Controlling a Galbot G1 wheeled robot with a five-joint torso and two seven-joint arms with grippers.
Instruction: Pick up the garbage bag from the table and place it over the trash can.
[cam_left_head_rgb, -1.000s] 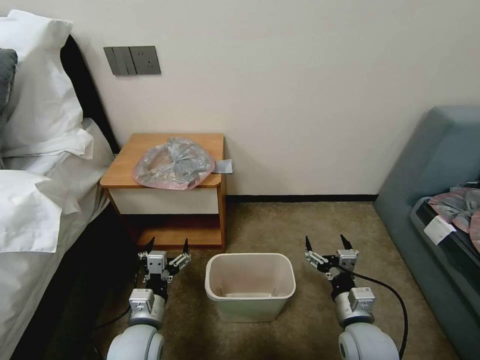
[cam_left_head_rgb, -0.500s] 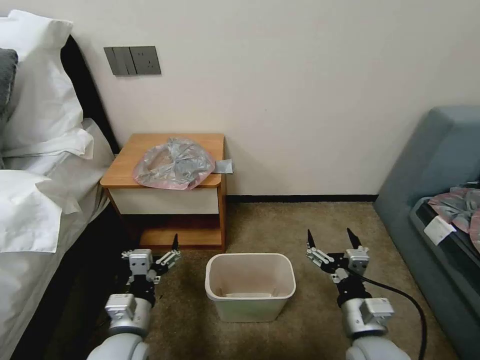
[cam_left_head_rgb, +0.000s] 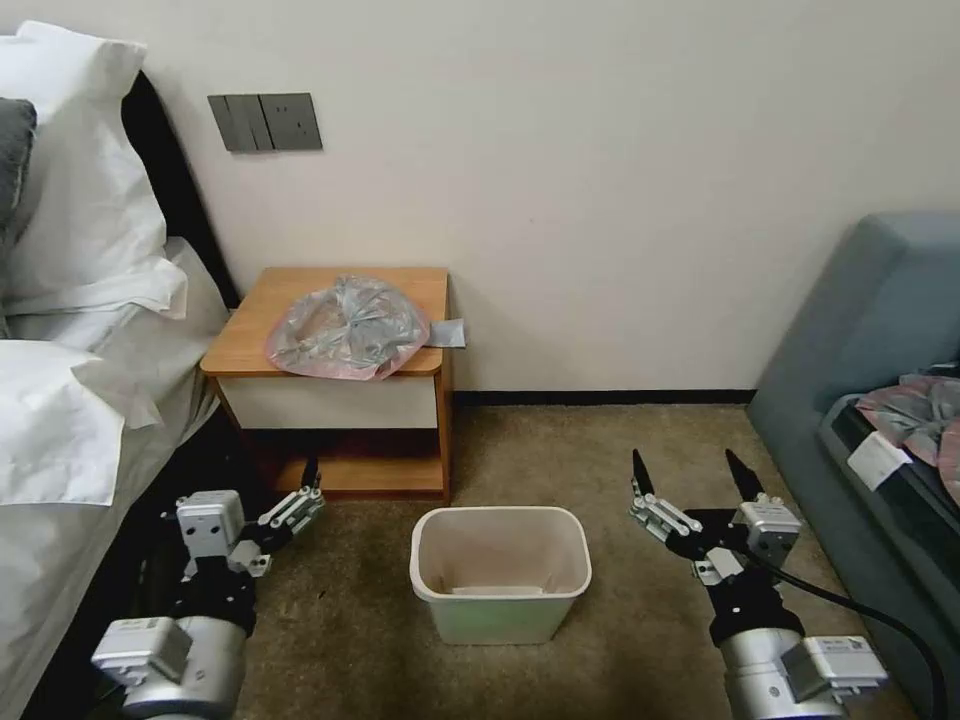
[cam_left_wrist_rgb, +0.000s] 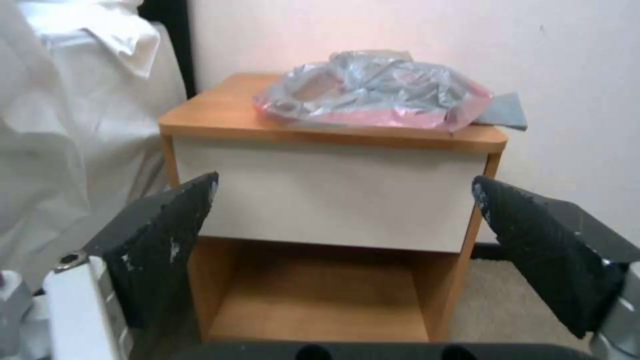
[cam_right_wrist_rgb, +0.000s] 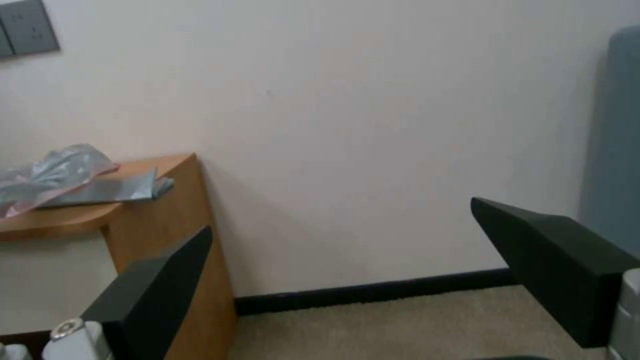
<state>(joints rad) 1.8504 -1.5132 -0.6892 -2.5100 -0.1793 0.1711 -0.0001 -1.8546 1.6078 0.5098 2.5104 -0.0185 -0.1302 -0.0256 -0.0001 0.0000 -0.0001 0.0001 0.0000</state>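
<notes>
the left gripper (cam_left_head_rgb: 290, 490) is held up beside the bed (cam_left_head_rgb: 60, 420), in front of the table's drawer; from the head view one of its fingers is hidden behind its own body, but the left wrist view shows both dark fingers (cam_left_wrist_rgb: 163, 235) spread wide apart with nothing between them (cam_left_wrist_rgb: 343, 215). the right gripper (cam_left_head_rgb: 692, 472) hangs over the carpet (cam_left_head_rgb: 560, 440) to the right of the trash can (cam_left_head_rgb: 500, 572), its two black fingers (cam_left_head_rgb: 641, 472) also spread apart and empty; the right wrist view shows the same wide gap (cam_right_wrist_rgb: 340, 265).

the garbage bag (cam_left_head_rgb: 346, 327) lies crumpled on the table (cam_left_head_rgb: 250, 340), a flattish grey heap with a pink edge along its front, its longer side running across the tabletop, left to right, and reaching the table's front and right edges. a flat grey strip (cam_left_head_rgb: 447, 332) pokes out from under its right side past the tabletop's edge; whether it belongs to the bag is hard to tell. in the right wrist view the bag (cam_right_wrist_rgb: 47, 175) is cut off at the frame edge.

the trash can stands upright on the carpet, mouth up, in front of the table's right corner and apart from it, between the two grippers. something pale lies at its bottom, too faint to make out. on the sofa (cam_left_head_rgb: 880, 330) at the right lies another grey-and-pink plastic heap (cam_left_head_rgb: 925, 405), cut off by the frame.
</notes>
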